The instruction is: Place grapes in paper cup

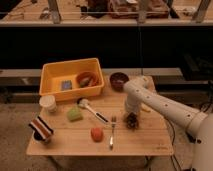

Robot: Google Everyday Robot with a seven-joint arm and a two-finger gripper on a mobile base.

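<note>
- My gripper (132, 114) hangs directly over the grapes (133, 122), on the tabletop (150, 141) in front of the yellow bin (70, 64) and off past its right-hand corner as the camera sees it. Whether the gripper is apart or clamped on the cluster I cannot tell.
- The paper cup (48, 103) stands just in front of the bin's opposite, left-hand corner, well apart from the grapes.
- Risk, as I judge it: the cluster is bumpy and loose, so a shallow or off-centre pinch could shed berries or let it slip on the lift.
- Risk on the carry: the path along the bin's front passes over the fork (112, 133), brush (93, 110) and green sponge (75, 114); a low pass could knock any of them.
- Risk at the drop: the cup is small and light, so a nudge could tip it, and the cluster could catch on its rim.
- Count: one grape cluster, one paper cup, one yellow bin, one maroon bowl (119, 80) beside the bin's right end, one fork, two fruits, one brush, one sponge, and one striped object (41, 128).
</note>
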